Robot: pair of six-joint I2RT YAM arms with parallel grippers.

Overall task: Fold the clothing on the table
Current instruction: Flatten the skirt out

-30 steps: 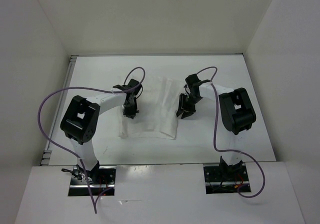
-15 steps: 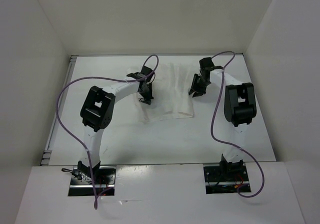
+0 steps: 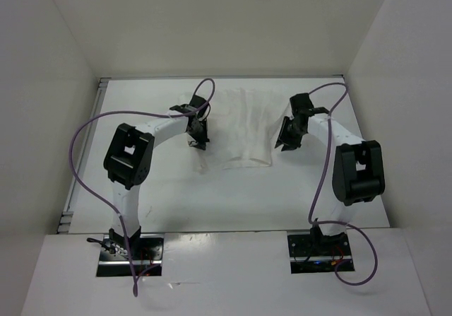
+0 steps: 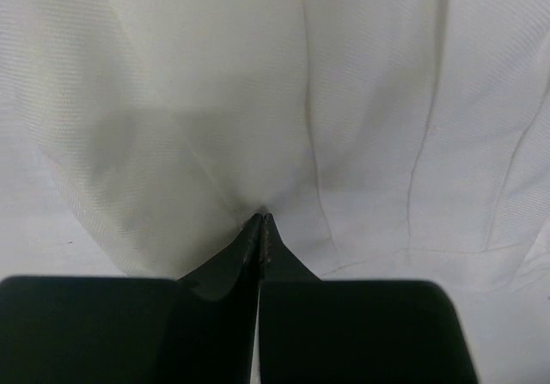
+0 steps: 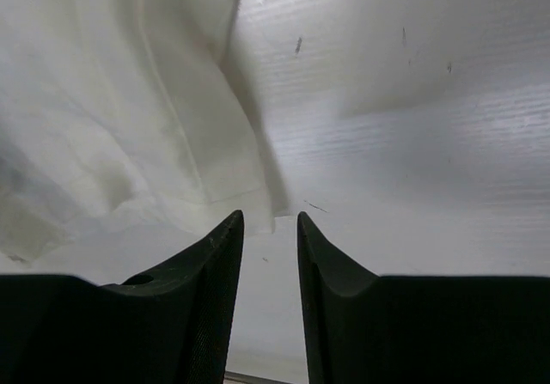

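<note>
I am looking into a robotics lab test cell, not a lived-in room. A left arm (image 3: 128, 162) and a right arm (image 3: 357, 171), both black and white, are sitting bolted side by side on metal plates (image 3: 116, 249) at the near edge, with bare wiring (image 3: 321, 258) showing at their bases. Purple cables (image 3: 74, 153) are looping loosely from base to wrist. Plain white wall panels (image 3: 212, 26) are boxing in a bare white tabletop (image 3: 332, 189) on three sides, like a purpose-built enclosure for recording.

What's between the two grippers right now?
The clothing, seen in the top view: it lies across the stretch from the left gripper to the right gripper.
</note>
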